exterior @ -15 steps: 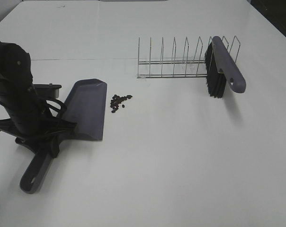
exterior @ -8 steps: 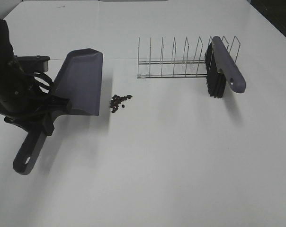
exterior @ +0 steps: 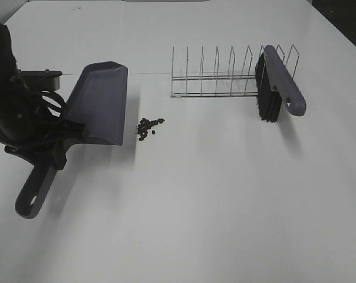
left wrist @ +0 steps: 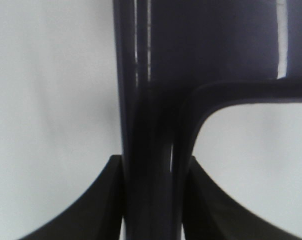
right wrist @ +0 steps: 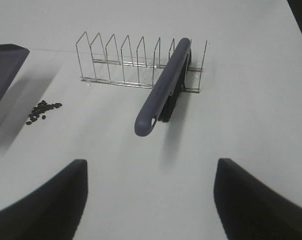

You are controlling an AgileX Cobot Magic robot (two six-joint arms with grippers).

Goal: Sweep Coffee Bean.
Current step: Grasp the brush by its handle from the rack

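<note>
A thin wire rack stands on a white table, toward the far side. The rack is shiny metal. It has a row of upright loops, side by side, on long rails. The table shows through the loops. The table top is smooth and plain white.
</note>
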